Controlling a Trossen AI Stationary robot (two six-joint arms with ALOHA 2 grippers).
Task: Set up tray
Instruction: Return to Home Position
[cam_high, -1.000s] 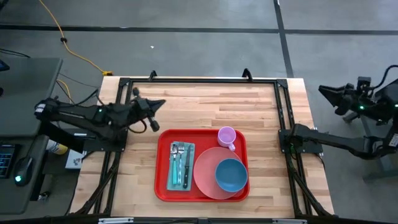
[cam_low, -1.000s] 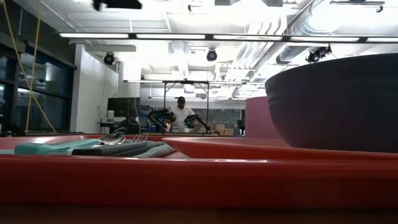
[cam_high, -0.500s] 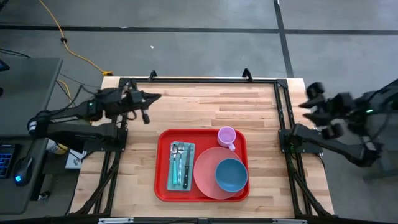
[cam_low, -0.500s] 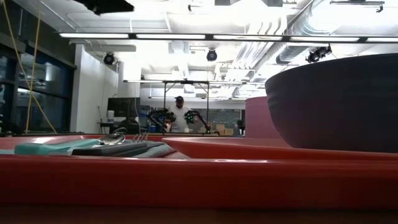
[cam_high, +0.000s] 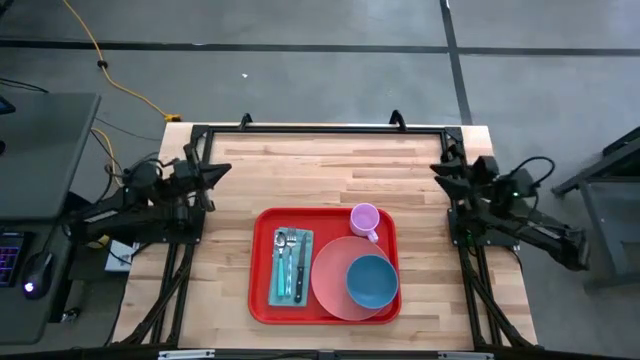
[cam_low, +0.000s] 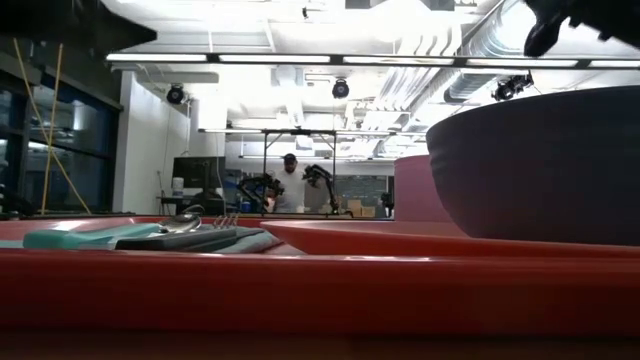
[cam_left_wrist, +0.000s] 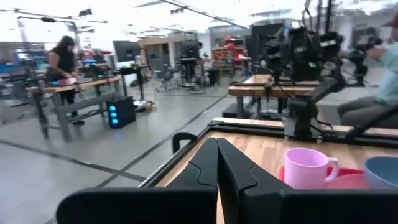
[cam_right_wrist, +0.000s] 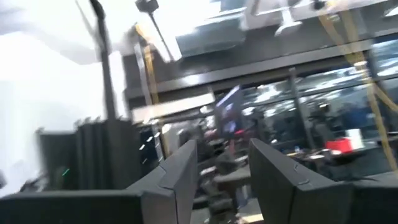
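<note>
My left pincer is together, my right pincer apart, both off the tray; a low swing could clip the cup.

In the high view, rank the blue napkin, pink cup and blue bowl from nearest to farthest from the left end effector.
From the left end effector, at the left edge of the table:
1. blue napkin, left side of the tray.
2. pink cup, upper right corner.
3. blue bowl, on the plate, lower right.
</note>
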